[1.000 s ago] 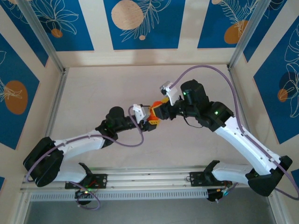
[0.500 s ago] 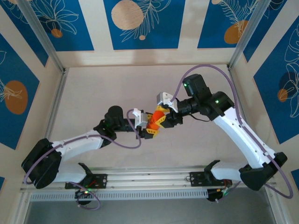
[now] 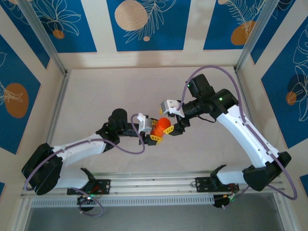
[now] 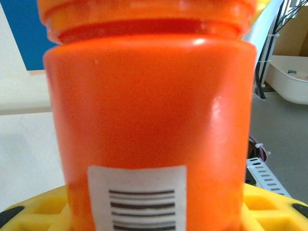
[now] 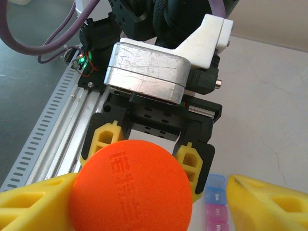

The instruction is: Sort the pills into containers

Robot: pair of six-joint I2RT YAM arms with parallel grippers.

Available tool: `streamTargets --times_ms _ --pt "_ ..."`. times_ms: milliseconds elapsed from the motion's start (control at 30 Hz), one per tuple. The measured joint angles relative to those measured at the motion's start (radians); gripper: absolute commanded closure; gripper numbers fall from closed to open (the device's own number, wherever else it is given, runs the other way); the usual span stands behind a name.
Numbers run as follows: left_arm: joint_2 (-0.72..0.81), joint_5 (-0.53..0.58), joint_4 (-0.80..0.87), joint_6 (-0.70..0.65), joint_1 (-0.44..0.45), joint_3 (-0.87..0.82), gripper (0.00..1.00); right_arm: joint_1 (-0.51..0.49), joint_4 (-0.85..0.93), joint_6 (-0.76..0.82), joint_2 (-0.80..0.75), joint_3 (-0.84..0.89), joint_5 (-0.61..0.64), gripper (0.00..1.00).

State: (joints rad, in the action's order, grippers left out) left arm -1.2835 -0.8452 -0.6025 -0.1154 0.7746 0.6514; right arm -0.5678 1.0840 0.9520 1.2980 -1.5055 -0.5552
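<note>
From above, the left gripper (image 3: 153, 131) is closed on the orange cylindrical plastic bottle (image 3: 161, 126), which sits between its yellow fingers, lifted off the pale table (image 3: 96, 96). The right gripper (image 3: 175, 126) stands just beside the bottle on the cap side, and the two hands nearly meet there. From here I cannot tell how wide its jaws are.

In the left wrist view, the bottle body is pressed between the yellow fingers (image 4: 269, 207), with its white barcode label (image 4: 137, 197) facing the camera and the round orange screw cap (image 4: 144, 9) at the far end from the palm. The grip is low on the body, which leaves the cap free.

In the right wrist view, the cap (image 5: 131, 190) faces the camera and lies between this gripper's own yellow fingers (image 5: 269, 204). The jaws are wide: the finger on one side is clearly apart from the cap, and on the other side I cannot tell whether it touches. Past the cap, the left gripper holds the bottle. In the gap beside the cap, below the hand, lies the strip of joined translucent blue, purple and pink pill boxes (image 5: 215, 198), on the table and untouched.

I judge the step to be unscrewing the cap. To do it well, the right jaws should be centred on the cap before closing, so both fingers press equally. The wrist axis should follow the bottle axis while turning. The left hand must hold firm, with the mouth not tipped downward, or pills may spill beside the boxes.
</note>
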Motion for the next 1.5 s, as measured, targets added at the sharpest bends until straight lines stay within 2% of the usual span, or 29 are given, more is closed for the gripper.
streamTargets --times_ms 167,333,367,400,467,567,633,733,867,967,1067,1200,1500 --pt "0.000 0.008 -0.003 0.000 0.000 0.002 1.00 0.026 -0.049 -0.016 -0.045 0.005 -0.020 0.15" --pt "0.000 0.050 -0.010 0.000 0.000 0.002 1.00 0.069 -0.134 -0.082 -0.161 0.049 -0.113 0.12" --pt "0.000 0.060 -0.014 0.001 0.000 0.002 1.00 0.072 -0.146 -0.095 -0.179 0.058 -0.129 0.09" --pt "0.000 0.074 -0.021 0.002 0.000 0.002 1.00 0.072 -0.166 -0.124 -0.202 0.071 -0.139 0.01" --pt "0.000 0.116 -0.042 0.004 0.000 0.002 1.00 0.069 -0.229 -0.208 -0.239 0.100 -0.139 0.00" --pt "0.000 0.220 -0.100 0.013 0.000 -0.011 1.00 0.035 -0.384 -0.445 -0.284 0.150 -0.042 0.06" --pt "-0.001 0.286 -0.134 0.021 0.000 -0.023 1.00 -0.008 -0.480 -0.640 -0.295 0.173 0.089 0.12" --pt "-0.019 0.335 -0.177 0.035 0.000 -0.026 1.00 -0.066 -0.546 -0.855 -0.283 0.175 0.256 0.12" --pt "-0.056 0.343 -0.217 0.066 0.000 -0.026 1.00 -0.093 -0.575 -0.971 -0.273 0.187 0.398 0.12" --pt "-0.060 0.388 -0.238 0.085 0.000 -0.026 1.00 -0.089 -0.576 -1.073 -0.272 0.187 0.540 0.14" --pt "-0.060 0.435 -0.251 0.092 0.000 -0.026 1.00 -0.088 -0.602 -1.167 -0.278 0.212 0.631 0.16" --pt "-0.060 0.465 -0.250 0.107 0.000 -0.026 1.00 -0.119 -0.623 -1.217 -0.275 0.262 0.668 0.16" --pt "-0.060 0.512 -0.242 0.134 0.000 -0.024 1.00 -0.188 -0.655 -1.209 -0.246 0.304 0.734 0.17"
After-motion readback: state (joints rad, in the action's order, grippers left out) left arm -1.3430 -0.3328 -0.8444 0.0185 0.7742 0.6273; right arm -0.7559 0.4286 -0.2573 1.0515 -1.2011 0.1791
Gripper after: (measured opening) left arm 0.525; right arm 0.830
